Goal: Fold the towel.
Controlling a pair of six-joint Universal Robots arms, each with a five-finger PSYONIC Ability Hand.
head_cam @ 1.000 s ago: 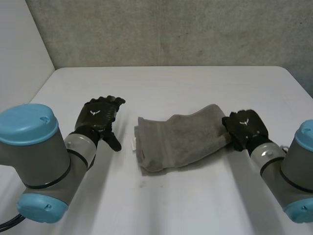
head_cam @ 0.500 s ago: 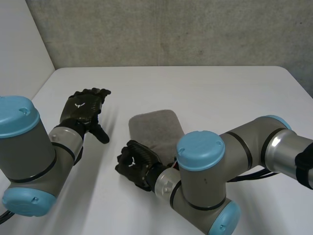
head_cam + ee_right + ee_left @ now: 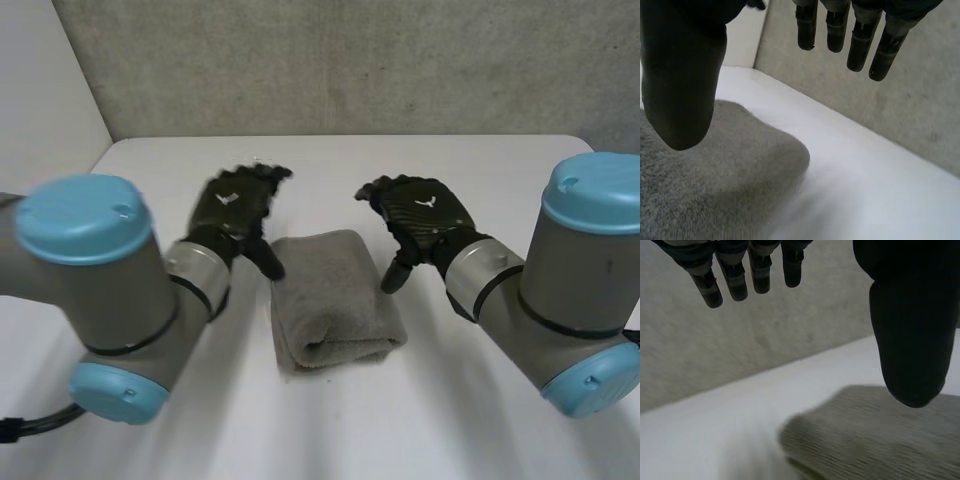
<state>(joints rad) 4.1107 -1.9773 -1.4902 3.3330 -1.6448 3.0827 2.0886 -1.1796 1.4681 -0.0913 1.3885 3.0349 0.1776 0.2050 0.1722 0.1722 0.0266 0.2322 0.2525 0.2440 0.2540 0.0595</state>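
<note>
The towel (image 3: 335, 300) lies folded near the middle of the worktop (image 3: 420, 420), its long axis running from the near edge toward the far edge, the thick fold at its near end. By its far left corner the left hand (image 3: 235, 210) hangs released, fingers straight, grasping nothing. By its far right corner the right hand (image 3: 420, 215) is likewise released, fingers relaxed

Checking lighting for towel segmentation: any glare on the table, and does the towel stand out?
Head view: no glare on the table; the grey towel contrasts well. Left wrist view: matte table, towel plainly darker. Right wrist view: the same, no bright spots.
</note>
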